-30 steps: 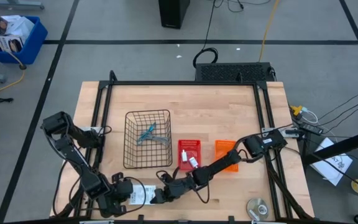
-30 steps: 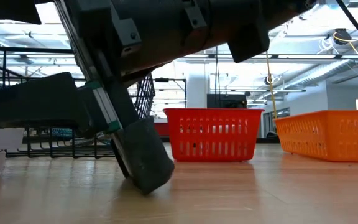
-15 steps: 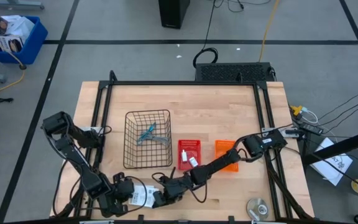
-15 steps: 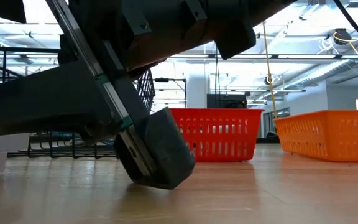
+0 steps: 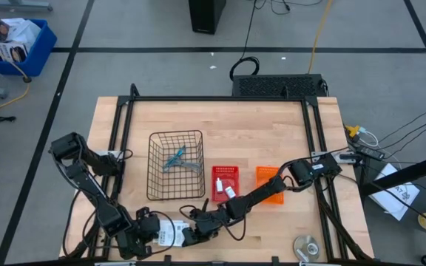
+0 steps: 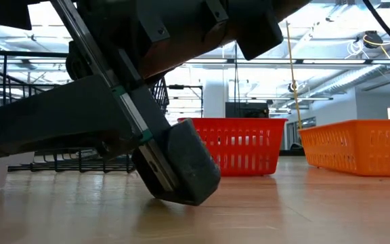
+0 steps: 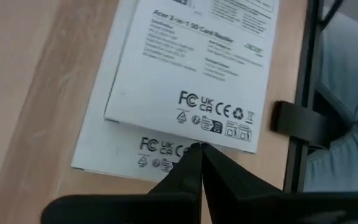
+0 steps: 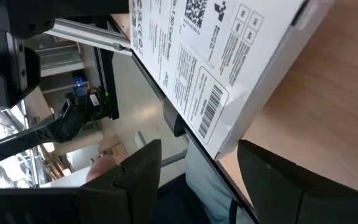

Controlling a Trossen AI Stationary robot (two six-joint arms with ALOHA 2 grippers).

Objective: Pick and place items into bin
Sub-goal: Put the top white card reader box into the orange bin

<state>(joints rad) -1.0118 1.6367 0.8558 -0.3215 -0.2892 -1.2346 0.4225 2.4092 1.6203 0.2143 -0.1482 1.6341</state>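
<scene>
The flat white printed card packet (image 5: 170, 233) lies on the table near its front edge, between my two grippers. My left gripper (image 7: 199, 149) is shut, with its tips on the packet's printed face (image 7: 185, 68). My right gripper (image 8: 199, 144) is open on the packet's other side, one finger on either side of a packet corner (image 8: 225, 140). The blue-handled tool (image 5: 174, 157) and the grey metal tool (image 5: 191, 165) lie in the black wire basket (image 5: 156, 166). Two small white pieces (image 5: 228, 192) lie in the red bin (image 5: 225, 174). My left gripper's shut fingertips (image 7: 191, 163) rest on the packet's printed face just inside one edge (image 7: 166, 163), beside the row of approval marks. The fingers come slanting down from the table's left. The packet lies flat on the table.
An orange bin (image 5: 270, 181) stands right of the red bin. A black frame rail (image 7: 308, 74) runs along the table's front edge close to the packet. A disc (image 5: 306, 247) lies at the front right. The table's far half is bare wood (image 5: 220, 118).
My right gripper has come down to the table, shifting slightly right. In the low view its dark finger has swung and now sits closer and larger. The packet and my left gripper have stayed about where they were.
</scene>
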